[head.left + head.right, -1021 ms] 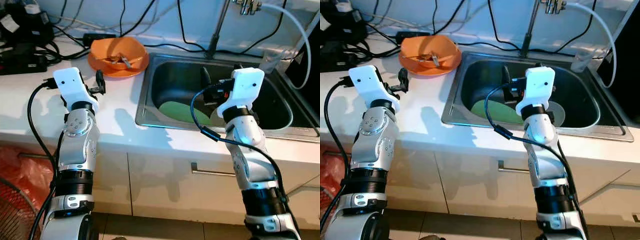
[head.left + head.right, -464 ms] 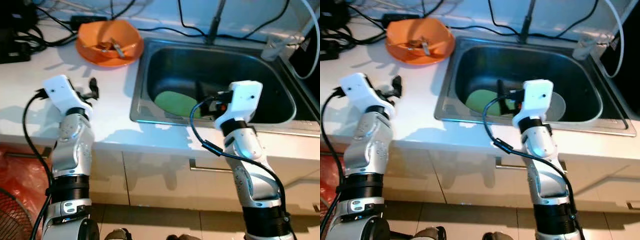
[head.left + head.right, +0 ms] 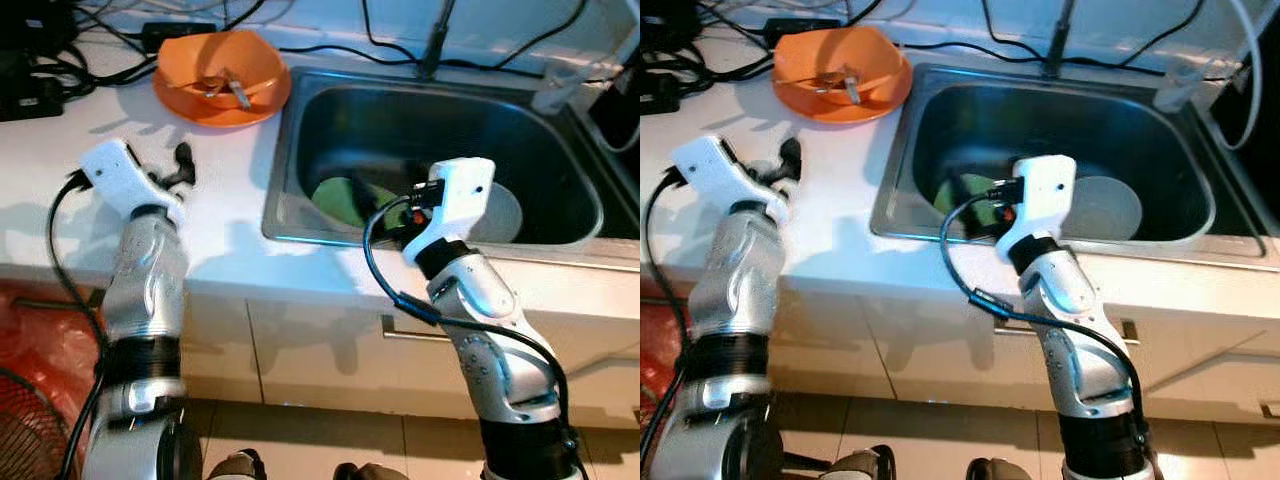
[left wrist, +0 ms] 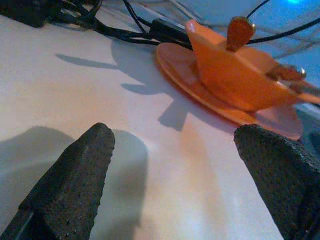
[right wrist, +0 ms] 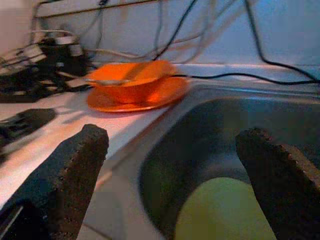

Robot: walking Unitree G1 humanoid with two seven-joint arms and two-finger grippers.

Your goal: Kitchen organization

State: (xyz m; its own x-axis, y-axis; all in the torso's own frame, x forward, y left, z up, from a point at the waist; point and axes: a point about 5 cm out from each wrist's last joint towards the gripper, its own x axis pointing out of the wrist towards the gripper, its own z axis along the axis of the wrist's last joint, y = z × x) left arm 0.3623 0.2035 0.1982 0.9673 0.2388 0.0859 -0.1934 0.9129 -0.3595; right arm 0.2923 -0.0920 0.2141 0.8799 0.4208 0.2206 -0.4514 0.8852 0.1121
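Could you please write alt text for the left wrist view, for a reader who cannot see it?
An orange bowl holding utensils sits on an orange plate on a white counter, ahead and to the right of the open left claw, whose two black fingers frame the foreground. Black cables trail along the counter behind the dishes.

- One orange bowl [image 3: 224, 70], upper left of the frame, on one orange plate [image 3: 190, 105].
- Two utensils [image 3: 232, 90] in that bowl.
- One steel sink [image 3: 285, 165], upper middle.
- Two plates in the sink: one green plate [image 3: 343, 197], one grey plate [image 3: 500, 212].
- One clear cup [image 3: 555, 88], upper right.
- One white worktop [image 3: 225, 215].
- Two robot tools: left tool [image 4: 175, 195], right tool [image 5: 172, 187].
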